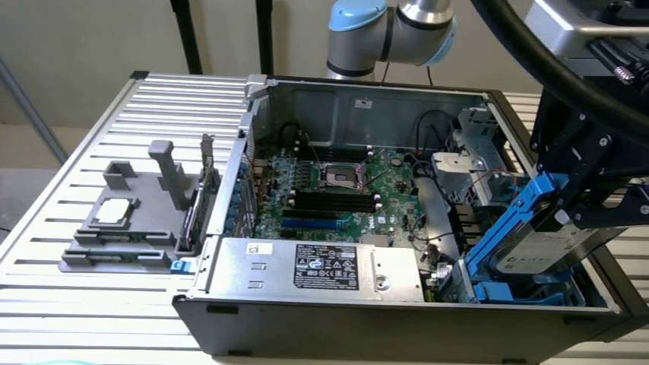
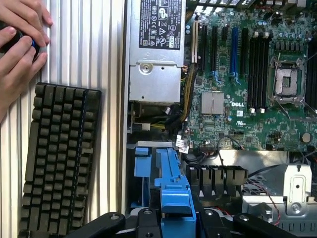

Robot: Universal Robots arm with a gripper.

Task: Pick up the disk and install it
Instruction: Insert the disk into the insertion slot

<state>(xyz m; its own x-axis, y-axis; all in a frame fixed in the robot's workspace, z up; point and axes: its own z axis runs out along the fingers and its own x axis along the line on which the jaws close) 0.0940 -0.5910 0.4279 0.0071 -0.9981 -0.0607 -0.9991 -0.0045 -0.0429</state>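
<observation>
Standing on your bench (image 1: pixel 61 205), the open computer case (image 1: pixel 406 323) sits toward the bench edge on the exterior view's right. The disk (image 1: pixel 542 251), blue-railed, hangs tilted over the case's corner bay nearest that edge. Your claw (image 1: pixel 580 207) is clamped on the disk's upper end.

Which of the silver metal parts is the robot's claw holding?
The disk with bright blue rails, clamped tilted in the gripper. The big labelled silver box lies flat inside the case; the small square chip sits on a grey stand outside.
</observation>
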